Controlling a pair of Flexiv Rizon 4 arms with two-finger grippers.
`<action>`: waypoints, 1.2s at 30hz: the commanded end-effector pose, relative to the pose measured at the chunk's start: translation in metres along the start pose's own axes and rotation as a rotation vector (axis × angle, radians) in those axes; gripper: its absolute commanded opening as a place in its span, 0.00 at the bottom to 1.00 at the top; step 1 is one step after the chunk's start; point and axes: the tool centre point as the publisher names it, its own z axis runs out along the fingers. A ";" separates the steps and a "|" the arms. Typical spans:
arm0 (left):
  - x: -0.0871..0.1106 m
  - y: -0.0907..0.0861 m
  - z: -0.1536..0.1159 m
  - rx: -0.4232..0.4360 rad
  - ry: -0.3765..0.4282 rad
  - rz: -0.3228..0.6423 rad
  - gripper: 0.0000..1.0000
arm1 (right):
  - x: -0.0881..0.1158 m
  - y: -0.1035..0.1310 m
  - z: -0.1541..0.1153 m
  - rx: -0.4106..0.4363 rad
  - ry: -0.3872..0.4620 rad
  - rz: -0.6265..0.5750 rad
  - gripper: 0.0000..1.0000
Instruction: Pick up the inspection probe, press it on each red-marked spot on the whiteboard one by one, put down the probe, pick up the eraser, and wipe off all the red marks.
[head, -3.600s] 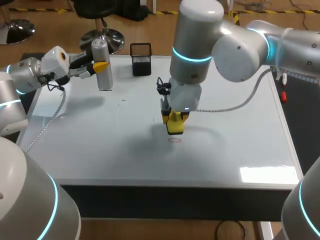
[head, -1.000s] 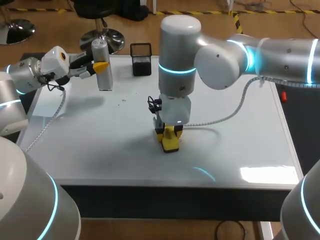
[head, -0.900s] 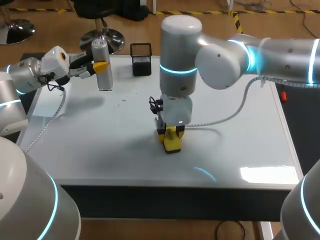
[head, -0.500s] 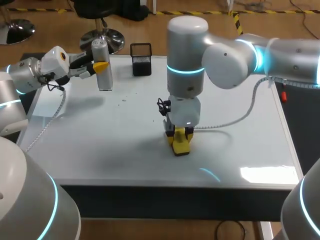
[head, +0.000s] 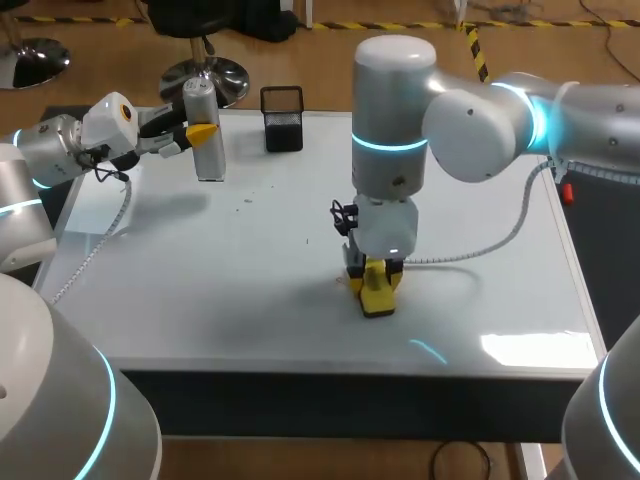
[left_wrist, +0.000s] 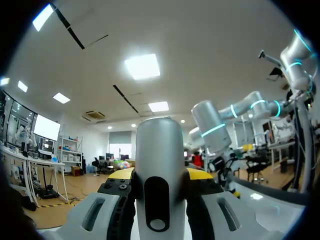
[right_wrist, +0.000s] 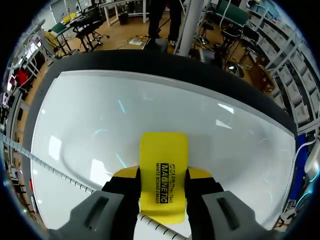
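Note:
My right gripper (head: 377, 276) points straight down at the middle of the whiteboard (head: 200, 270), shut on the yellow eraser (head: 379, 299), whose face rests on the board. In the right wrist view the eraser (right_wrist: 163, 165) sticks out between the fingers of that gripper (right_wrist: 162, 176), flat on the white surface. My left gripper (head: 198, 133) is at the board's back left, shut on the silver probe (head: 208, 135), which stands upright. In the left wrist view the probe (left_wrist: 159, 165) fills the gap between the yellow tips of the left gripper (left_wrist: 160, 175). I see a small bit of a red mark on the board, just left of my right gripper's fingers.
A black mesh holder (head: 282, 118) stands at the board's back edge, right of the probe. The left arm's cable (head: 100, 240) trails over the board's left side. A few faint specks (head: 246, 203) dot the board near its middle left.
My right arm has slid the eraser to the right and a little toward the front edge of the board. The left arm and the probe have kept still.

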 end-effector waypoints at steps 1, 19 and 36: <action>0.000 -0.001 0.001 0.000 -0.002 0.001 0.00 | 0.008 0.000 0.033 0.008 0.001 0.001 0.00; 0.000 -0.001 0.001 0.000 -0.002 0.001 0.00 | -0.066 0.004 -0.025 0.170 0.060 -0.144 0.00; 0.000 -0.001 0.001 0.000 -0.002 0.001 0.00 | -0.071 -0.009 -0.002 0.132 0.031 -0.155 0.00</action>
